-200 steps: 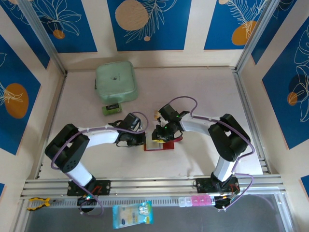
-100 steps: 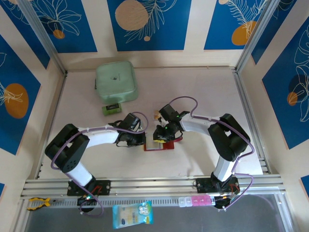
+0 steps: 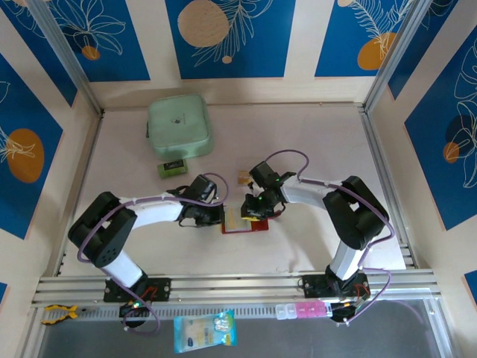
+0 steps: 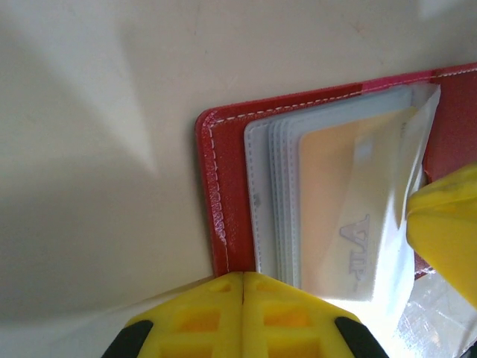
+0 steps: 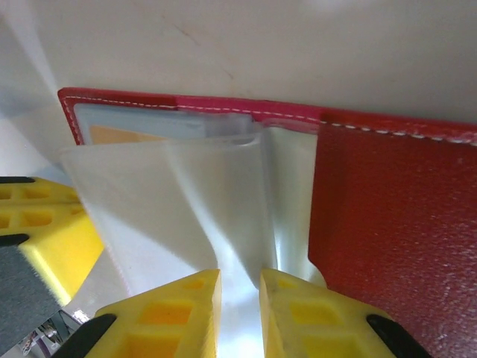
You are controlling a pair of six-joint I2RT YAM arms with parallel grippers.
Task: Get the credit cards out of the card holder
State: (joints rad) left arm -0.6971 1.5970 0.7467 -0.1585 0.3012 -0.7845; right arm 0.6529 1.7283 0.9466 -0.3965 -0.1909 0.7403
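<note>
The card holder [image 3: 257, 226] lies opened flat on the pale surface [image 3: 313, 149], near the middle and between the two arms. In the left wrist view it is a glossy dark-red leather-like cover [image 4: 223, 186] with pale stitching along a rounded corner, and a stack of pale clear sleeves [image 4: 272, 201] is fanned out inside it. One of the credit cards [image 4: 343, 194], tan-gold with grey raised lettering, sits inside the top sleeve, and its orange-tan edge also shows in the right wrist view [image 5: 119, 136]. The left end effector [image 4: 244, 298] has its yellow fingers almost closed, their tips at the holder's near edge. I cannot tell whether they touch it. The right end effector [image 5: 238, 298] is closed to a narrow slit and sits at a clear sleeve [image 5: 223, 216], which rises crumpled and lifted from the holder's spine beside the grained red flap [image 5: 387, 224]. Seen from above, both end effectors [image 3: 218, 216] [image 3: 250, 211] meet over the holder. A mint-green zip case [image 3: 179, 127] and a small green-and-black block [image 3: 172, 167] lie well apart from it toward the far left.
</note>
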